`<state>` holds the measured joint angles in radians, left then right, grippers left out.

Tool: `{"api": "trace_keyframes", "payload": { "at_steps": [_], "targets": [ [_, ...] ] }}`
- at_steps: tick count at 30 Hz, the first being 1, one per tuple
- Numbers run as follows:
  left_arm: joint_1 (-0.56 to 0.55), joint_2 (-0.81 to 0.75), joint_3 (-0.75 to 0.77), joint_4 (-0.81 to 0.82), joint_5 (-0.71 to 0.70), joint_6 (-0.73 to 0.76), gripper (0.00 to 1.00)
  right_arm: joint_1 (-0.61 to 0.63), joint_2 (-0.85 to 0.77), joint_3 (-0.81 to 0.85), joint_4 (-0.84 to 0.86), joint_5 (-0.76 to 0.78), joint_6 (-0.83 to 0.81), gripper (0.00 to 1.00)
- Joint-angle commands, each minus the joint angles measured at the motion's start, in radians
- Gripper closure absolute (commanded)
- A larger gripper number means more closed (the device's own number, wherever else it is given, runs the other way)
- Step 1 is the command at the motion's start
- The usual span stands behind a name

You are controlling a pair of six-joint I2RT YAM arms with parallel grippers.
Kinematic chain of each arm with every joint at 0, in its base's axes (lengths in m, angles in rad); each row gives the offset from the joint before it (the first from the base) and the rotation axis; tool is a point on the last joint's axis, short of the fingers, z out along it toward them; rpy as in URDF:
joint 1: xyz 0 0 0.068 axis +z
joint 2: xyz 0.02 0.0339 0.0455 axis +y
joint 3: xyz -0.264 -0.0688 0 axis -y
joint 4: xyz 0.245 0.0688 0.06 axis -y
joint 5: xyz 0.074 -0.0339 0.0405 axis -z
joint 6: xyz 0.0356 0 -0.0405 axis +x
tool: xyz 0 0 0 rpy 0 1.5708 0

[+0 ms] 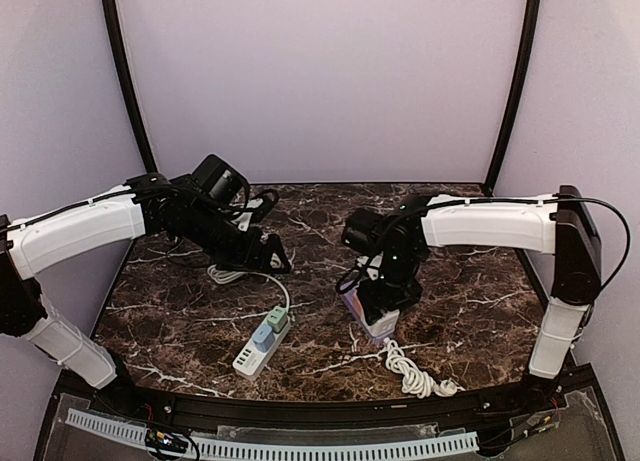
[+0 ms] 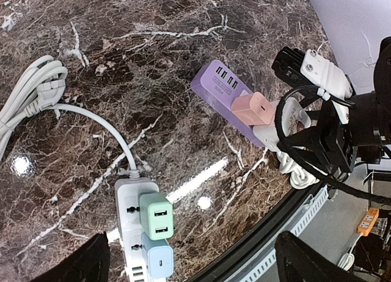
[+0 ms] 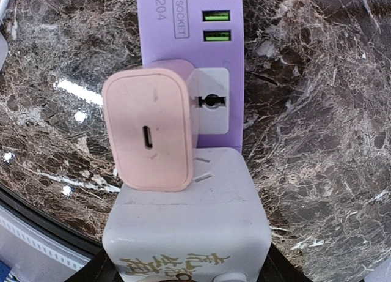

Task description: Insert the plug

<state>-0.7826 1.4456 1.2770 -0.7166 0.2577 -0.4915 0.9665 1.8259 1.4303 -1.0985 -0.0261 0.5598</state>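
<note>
Dark marble tabletop (image 1: 480,291) | pink plug (image 3: 149,135): rounded block, one oval port, sitting on purple strip (image 3: 232,62) | just ahead of my right claw (image 1: 385,311), which grips a white adapter block | left claw (image 2: 195,260) spread

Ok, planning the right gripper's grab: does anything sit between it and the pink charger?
Yes. A white adapter block is held in the right gripper, against the near side of the pink charger on the purple strip.
</note>
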Motion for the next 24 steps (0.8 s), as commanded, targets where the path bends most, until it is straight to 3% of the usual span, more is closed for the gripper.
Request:
{"api": "trace_keyframes", "payload": {
  "at_steps": [1, 24],
  "targets": [
    [0.005, -0.015, 0.013, -0.043, -0.009, 0.016, 0.06, 0.014, 0.029, 0.022, -0.037, 0.023, 0.025, 1.00],
    [0.007, -0.006, 0.021, -0.053, -0.018, 0.024, 0.06, 0.021, 0.097, 0.020, -0.069, 0.097, 0.040, 1.00]
  ]
}}
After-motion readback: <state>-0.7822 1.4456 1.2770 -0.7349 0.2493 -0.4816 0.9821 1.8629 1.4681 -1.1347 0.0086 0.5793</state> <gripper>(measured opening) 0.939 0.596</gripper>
